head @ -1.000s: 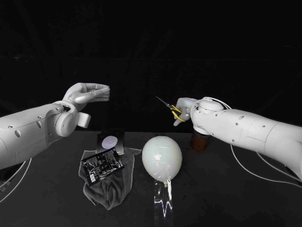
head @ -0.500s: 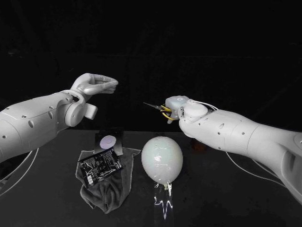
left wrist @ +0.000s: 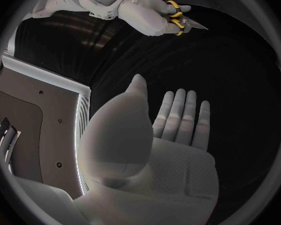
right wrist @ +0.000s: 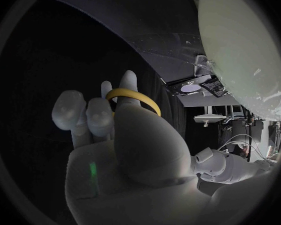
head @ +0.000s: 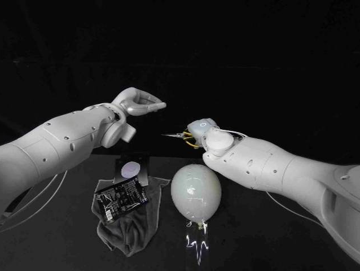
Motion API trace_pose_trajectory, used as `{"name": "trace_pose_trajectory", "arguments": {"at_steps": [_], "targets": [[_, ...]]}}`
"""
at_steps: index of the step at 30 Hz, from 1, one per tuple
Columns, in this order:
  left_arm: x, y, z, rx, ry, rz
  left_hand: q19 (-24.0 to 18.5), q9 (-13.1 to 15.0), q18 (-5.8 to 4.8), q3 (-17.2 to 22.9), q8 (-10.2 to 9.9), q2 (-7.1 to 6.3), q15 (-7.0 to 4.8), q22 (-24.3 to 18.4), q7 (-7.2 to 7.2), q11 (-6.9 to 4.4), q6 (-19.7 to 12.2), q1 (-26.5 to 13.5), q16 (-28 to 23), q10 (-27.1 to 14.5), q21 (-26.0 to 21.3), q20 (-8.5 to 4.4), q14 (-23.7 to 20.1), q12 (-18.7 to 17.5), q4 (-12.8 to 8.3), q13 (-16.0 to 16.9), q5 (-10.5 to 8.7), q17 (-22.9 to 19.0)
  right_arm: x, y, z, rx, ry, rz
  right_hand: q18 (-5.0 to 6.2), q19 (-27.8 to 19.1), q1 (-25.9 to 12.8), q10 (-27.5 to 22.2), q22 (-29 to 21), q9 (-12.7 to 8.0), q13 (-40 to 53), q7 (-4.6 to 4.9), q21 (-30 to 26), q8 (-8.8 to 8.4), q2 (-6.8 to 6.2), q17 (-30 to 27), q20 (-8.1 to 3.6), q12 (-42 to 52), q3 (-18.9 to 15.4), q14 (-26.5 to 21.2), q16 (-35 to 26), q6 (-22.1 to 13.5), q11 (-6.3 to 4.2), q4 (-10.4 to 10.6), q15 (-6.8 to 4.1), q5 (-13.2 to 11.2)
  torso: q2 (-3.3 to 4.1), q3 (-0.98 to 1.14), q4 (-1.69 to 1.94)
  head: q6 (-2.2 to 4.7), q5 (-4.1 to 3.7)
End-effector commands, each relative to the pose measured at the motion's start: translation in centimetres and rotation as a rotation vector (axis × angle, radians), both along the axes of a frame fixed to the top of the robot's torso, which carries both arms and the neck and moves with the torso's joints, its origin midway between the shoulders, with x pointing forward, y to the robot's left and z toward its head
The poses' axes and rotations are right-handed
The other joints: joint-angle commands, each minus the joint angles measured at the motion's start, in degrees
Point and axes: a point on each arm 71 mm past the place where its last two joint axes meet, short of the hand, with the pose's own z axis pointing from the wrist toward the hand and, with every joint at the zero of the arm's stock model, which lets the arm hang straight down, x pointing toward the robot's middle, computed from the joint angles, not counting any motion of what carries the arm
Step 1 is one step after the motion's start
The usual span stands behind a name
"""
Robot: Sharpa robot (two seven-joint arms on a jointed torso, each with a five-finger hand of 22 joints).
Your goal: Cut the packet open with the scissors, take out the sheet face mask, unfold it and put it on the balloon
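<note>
**Packet on the cloth, scissors in the right robot hand**

The dark packet lies flat on a crumpled grey cloth on the table, touched by neither arm. The pale balloon stands just beside the cloth, on the robot's right of it. A small dark card with a pale disc stands behind the packet. The right robot hand is low down behind the balloon and grips the yellow-handled scissors, blades pointing towards the other arm. The left robot hand is raised well above the table with nothing in it, and its wrist view shows the palm flat and the fingers stretched out.
</note>
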Motion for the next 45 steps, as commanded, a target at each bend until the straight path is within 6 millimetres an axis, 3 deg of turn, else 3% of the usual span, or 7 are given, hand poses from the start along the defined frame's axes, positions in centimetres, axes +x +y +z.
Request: {"name": "trace_pose_trajectory", "arguments": {"at_steps": [1, 4, 11, 18, 20, 36, 45], "targets": [[0.0, -1.2, -0.7, 0.181, 0.059, -0.052, -1.2, -0.1, -1.31, -0.3, 0.2, 0.17, 0.08, -0.2, 2.58, 0.05, -0.2, 0.9, 0.6, -0.3, -0.6, 0.03, 0.1, -0.2, 0.2, 0.0, -0.10, -0.1, -0.1, 0.3, 0.1, -0.057, -0.030, -0.035, 1.02, -0.2, 0.7, -0.4, 6.3, -0.3, -0.6, 0.01, -0.3, 0.04, 2.01, 0.0, 0.36, -0.1, -1.5, -0.1, -0.1, -0.5, 0.08, 0.5, 0.45, -0.1, 0.28, 0.00, -0.02, 0.11, 0.24], [0.0, -2.0, -1.1, 0.254, 0.094, -0.067, -0.9, -0.1, -1.53, -0.6, 0.5, 0.67, -0.14, -0.1, 2.48, -0.10, 0.2, 1.4, 1.1, 0.1, -0.5, 0.01, 1.0, 0.0, 0.2, 0.0, -0.11, -0.1, -0.2, 0.6, 0.0, -0.060, -0.030, -0.032, 1.02, -0.2, 0.7, -0.4, 6.3, -0.3, -0.6, 0.01, -0.3, 0.04, 2.01, 0.0, 0.36, -0.1, -1.5, -0.1, -0.1, -0.5, 0.08, 0.5, 0.45, -0.1, 0.40, -0.02, 0.06, 0.19, 0.45], [0.1, -2.9, -1.8, 0.361, 0.153, -0.065, 6.9, -0.1, -0.59, 0.0, 1.0, 2.08, -0.98, 1.1, 2.17, -0.58, 1.3, 3.0, 2.9, 1.4, 2.3, -0.18, 4.2, 0.2, 0.0, 0.0, -0.11, 0.3, -0.6, 1.2, -0.1, -0.062, -0.029, -0.020, 1.22, -0.5, 0.5, -0.4, 6.0, -0.8, -1.7, 0.13, -1.1, 0.08, 1.62, -0.4, 0.57, -0.1, -1.5, -0.3, -0.3, -0.6, 0.20, 1.1, 0.57, -0.1, 0.28, 0.05, 0.02, 0.14, 0.71], [0.1, -3.8, -2.6, 0.431, 0.217, -0.080, 7.9, -0.3, -0.01, 0.7, 1.1, 2.87, -1.30, 1.4, 2.00, -0.82, 1.8, 4.5, 3.5, 2.1, 3.0, -0.19, 5.2, 0.2, -0.2, 0.1, -0.11, 0.4, -1.2, 2.0, 0.0, -0.044, -0.046, 0.014, 1.17, -0.2, 0.1, -0.2, 6.1, -1.2, -2.6, 0.16, -0.7, 0.17, 1.22, -0.4, 0.68, 0.1, -1.4, -0.3, -0.3, -0.4, 0.25, 1.9, 0.69, -0.1, 0.22, 0.10, -0.14, -0.05, 1.06], [0.1, -4.1, -2.8, 0.445, 0.232, -0.090, 8.4, -0.3, 0.38, 0.9, 1.3, 3.28, -2.13, 1.5, 1.54, -1.54, 2.3, 5.3, 4.9, 4.8, 3.4, -0.21, 7.6, 1.3, -0.2, 0.5, -0.11, 0.9, -1.3, 2.2, 0.0, -0.039, -0.049, 0.025, 1.16, -0.1, 0.0, -0.1, 6.1, -1.2, -2.7, 0.16, -0.7, 0.18, 1.16, -0.4, 0.68, 0.1, -1.4, -0.2, -0.3, -0.4, 0.25, 2.0, 0.70, -0.1, 0.22, 0.08, -0.12, -0.03, 1.11], [-0.2, -5.6, -3.4, 0.454, 0.280, -0.148, 8.3, -0.4, 0.52, 0.6, 1.5, 4.18, -2.14, 1.4, 1.14, -1.70, 3.2, 4.7, 4.4, 4.7, 3.5, -0.13, 7.2, 0.5, 0.1, 0.2, -0.13, 0.7, -2.3, 3.7, -0.1, -0.041, -0.032, 0.077, 1.13, 0.0, -0.2, 0.1, 6.2, -1.4, -3.3, 0.14, -0.5, 0.21, 0.58, -0.3, 0.70, 0.1, -1.3, -0.1, -0.1, -0.3, 0.23, 2.4, 0.70, -0.1, 0.13, 0.12, 0.02, 0.02, 1.39], [-0.4, -5.6, -3.7, 0.475, 0.311, -0.165, 9.1, -0.4, 1.08, 1.2, 2.2, 5.39, -3.06, 1.6, 0.40, -2.69, 5.4, 6.8, 5.4, 7.7, 4.2, -0.22, 9.3, 1.0, -0.3, 0.3, -0.11, 1.2, -2.3, 3.5, -0.1, -0.033, -0.041, 0.073, 1.05, 0.3, -0.3, 0.4, 6.3, -1.6, -3.6, 0.14, -0.2, 0.26, 0.41, 0.0, 0.72, 0.2, -1.2, 0.1, 0.1, -0.1, 0.21, 2.7, 0.67, -0.1, 0.20, 0.10, 0.05, -0.04, 1.39]]}}
